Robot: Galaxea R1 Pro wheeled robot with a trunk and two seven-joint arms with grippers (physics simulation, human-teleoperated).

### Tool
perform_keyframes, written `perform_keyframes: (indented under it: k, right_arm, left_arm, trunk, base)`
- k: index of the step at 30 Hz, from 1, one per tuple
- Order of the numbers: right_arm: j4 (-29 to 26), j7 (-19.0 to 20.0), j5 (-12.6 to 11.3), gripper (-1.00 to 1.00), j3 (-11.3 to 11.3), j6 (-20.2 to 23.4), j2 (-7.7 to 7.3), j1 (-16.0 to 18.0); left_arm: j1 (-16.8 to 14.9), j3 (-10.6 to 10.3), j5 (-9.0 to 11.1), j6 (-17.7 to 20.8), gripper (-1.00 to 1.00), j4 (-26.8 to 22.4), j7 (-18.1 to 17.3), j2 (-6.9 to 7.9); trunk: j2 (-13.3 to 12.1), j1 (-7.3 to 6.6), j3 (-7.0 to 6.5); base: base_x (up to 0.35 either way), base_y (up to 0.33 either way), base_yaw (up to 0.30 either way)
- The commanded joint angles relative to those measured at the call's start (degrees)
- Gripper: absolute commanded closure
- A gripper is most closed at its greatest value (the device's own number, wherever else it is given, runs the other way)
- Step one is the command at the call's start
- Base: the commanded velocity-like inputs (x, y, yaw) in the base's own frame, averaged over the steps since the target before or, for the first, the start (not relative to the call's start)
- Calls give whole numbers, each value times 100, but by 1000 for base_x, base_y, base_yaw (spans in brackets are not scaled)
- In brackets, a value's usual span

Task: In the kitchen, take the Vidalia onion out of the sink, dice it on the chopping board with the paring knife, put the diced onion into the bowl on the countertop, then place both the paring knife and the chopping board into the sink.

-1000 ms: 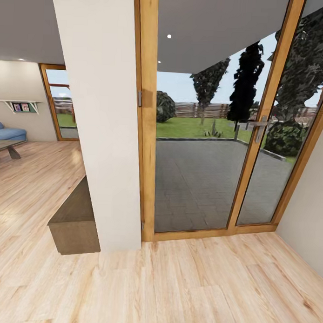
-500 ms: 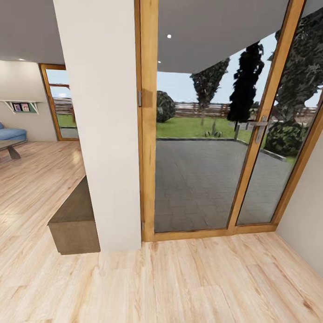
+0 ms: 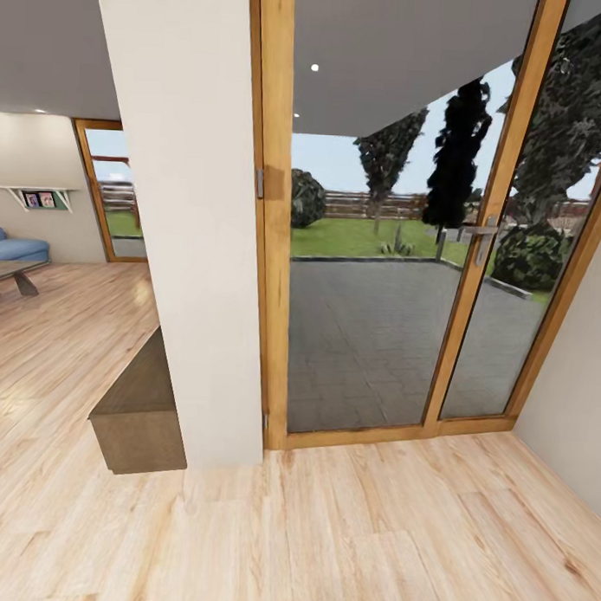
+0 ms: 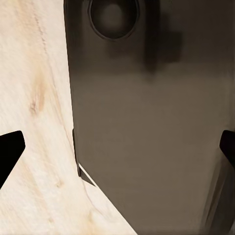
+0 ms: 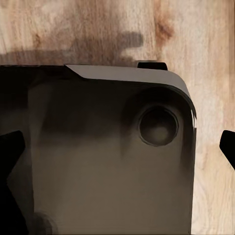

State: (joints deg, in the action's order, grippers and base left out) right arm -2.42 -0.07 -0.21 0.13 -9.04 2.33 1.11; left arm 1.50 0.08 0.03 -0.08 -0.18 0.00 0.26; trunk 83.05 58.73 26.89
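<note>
Glazed door (image 3: 397, 252): fills your forward outlook; you face away from kitchen, sink and onion, none in sight. Robot base (image 4: 147, 122): beneath both wrists. Left gripper (image 4: 117, 147), right gripper (image 5: 117, 147): fingers spread, empty, parked for travel.

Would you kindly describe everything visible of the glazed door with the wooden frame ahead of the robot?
The glazed door stands shut in the head view, floor to ceiling, with a warm light-wood frame and large clear panes. A metal lever handle sits on the slanting right stile, and a small grey hinge on the left post. Its bottom rail meets the pale plank floor. A white wall pillar adjoins its left side. Through the glass appear grey paving, lawn, trees and a fence.
</note>
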Motion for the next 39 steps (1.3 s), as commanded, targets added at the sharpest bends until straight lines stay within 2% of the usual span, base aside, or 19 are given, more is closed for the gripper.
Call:
perform_keyframes:
  k: [1,39]
  right_arm:
    - [4,-1,-4,-100,-4,-47,0,3]
    - [-2,2,-14,-100,-1,-118,39,3]
  left_arm:
    - [0,1,2,-1,-100,-4,0,0]
    - [0,6,11,-8,-100,-20,0,-9]
  trunk:
    - [2,0,4]
    - [2,0,4]
  base:
    - [0,0,0]
    - [0,0,0]
